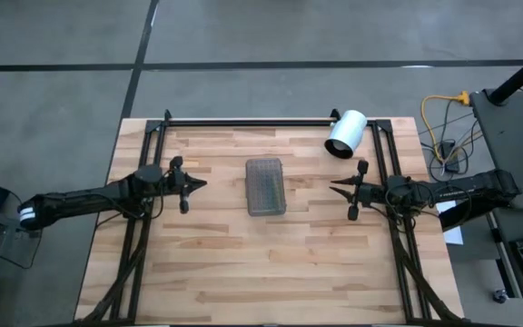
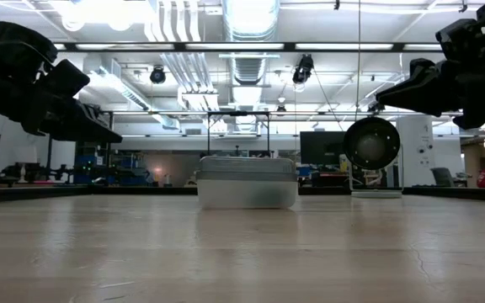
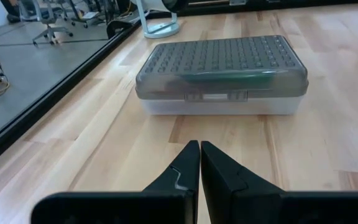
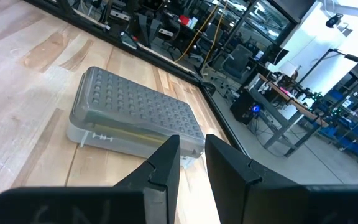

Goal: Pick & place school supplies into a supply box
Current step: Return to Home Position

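The supply box (image 1: 265,186) sits closed at the middle of the table, its grey ribbed lid (image 3: 222,59) down on the whitish tray (image 3: 222,107). Through the lid I dimly see a green streak (image 3: 229,76) and a yellowish one (image 4: 135,132); no loose pencils, pens or scissors show on the table. My left gripper (image 1: 202,184) hovers left of the box, shut, pointing at it (image 3: 199,146). My right gripper (image 1: 332,189) hovers right of the box with a narrow gap between its fingers (image 4: 192,140). Both are above the tabletop, apart from the box (image 2: 247,181).
A white lamp stands on its base near the table's far right corner, its dark open end (image 2: 371,143) facing the near edge. A black frame rail (image 1: 243,122) runs along the far edge. Bare wood (image 1: 271,272) stretches in front of the box.
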